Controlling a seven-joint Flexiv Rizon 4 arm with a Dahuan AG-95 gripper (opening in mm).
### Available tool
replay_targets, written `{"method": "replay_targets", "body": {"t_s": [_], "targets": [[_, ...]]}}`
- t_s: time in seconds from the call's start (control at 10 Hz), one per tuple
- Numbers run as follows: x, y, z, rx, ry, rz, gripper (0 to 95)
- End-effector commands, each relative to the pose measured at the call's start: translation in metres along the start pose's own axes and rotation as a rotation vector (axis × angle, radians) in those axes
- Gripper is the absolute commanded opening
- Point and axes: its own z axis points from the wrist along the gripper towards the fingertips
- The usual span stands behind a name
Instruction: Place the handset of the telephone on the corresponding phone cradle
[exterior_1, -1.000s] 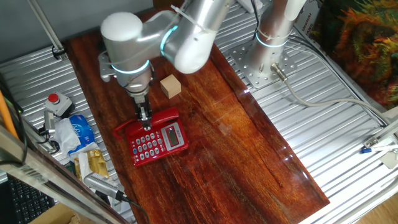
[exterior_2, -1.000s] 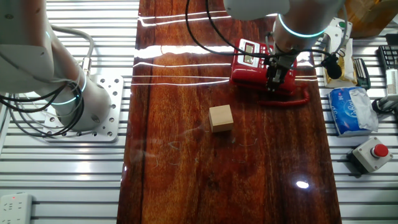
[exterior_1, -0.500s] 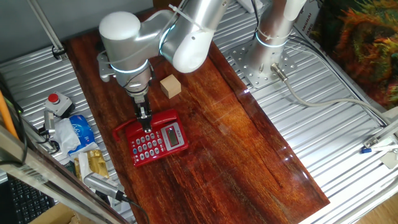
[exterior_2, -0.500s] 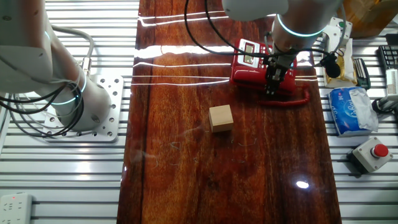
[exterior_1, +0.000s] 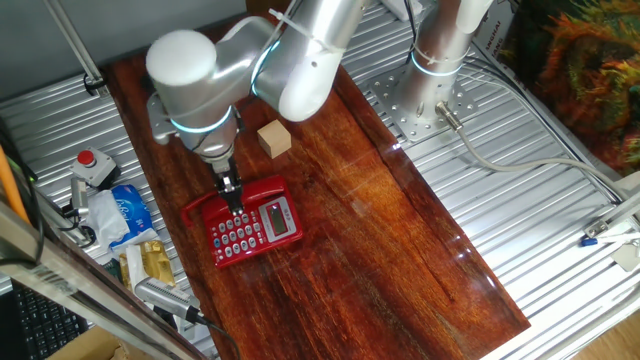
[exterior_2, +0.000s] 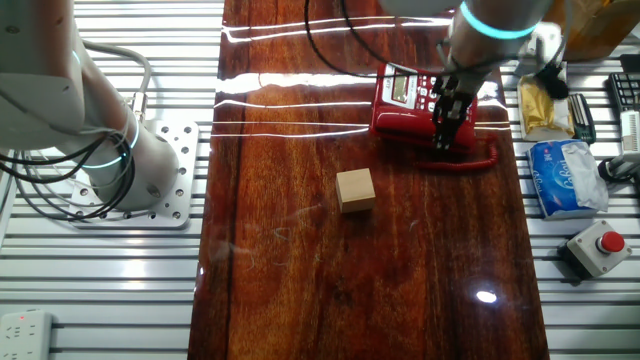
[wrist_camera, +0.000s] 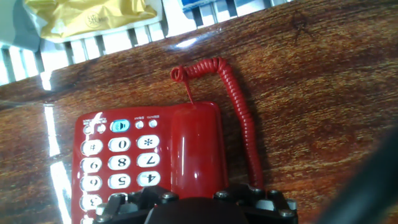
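The red telephone (exterior_1: 255, 232) sits at the left edge of the wooden table, keypad up; it also shows in the other fixed view (exterior_2: 405, 100). The glossy red handset (wrist_camera: 196, 149) lies in the phone cradle beside the white keys (wrist_camera: 121, 163). Its coiled cord (wrist_camera: 239, 106) loops onto the table (exterior_2: 478, 160). My gripper (exterior_1: 232, 196) hangs just above the handset's middle, also seen from the other side (exterior_2: 445, 128). In the hand view only the finger bases show at the bottom, one on each side of the handset. The jaws look spread and apart from it.
A tan wooden cube (exterior_1: 274, 138) stands behind the phone (exterior_2: 355, 190). Off the table's left side are a grey box with a red button (exterior_1: 88, 165), a blue tissue pack (exterior_1: 125, 210) and a yellow packet (wrist_camera: 87, 15). A second arm's base (exterior_1: 430, 95) stands opposite.
My arm has shifted slightly, keeping the gripper close to the phone. The handset stays on the cradle and the cord has not moved.
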Motion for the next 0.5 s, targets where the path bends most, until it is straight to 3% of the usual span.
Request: {"method": "replay_targets", "body": {"t_s": [0.1, 0.5], "targets": [[-0.0014, -0.0009, -0.0069, 0.053, 0.04, -0.041, 57.0], [0.0014, -0.0026, -0.0079, 0.047, 0.055, -0.048, 57.0]]}}
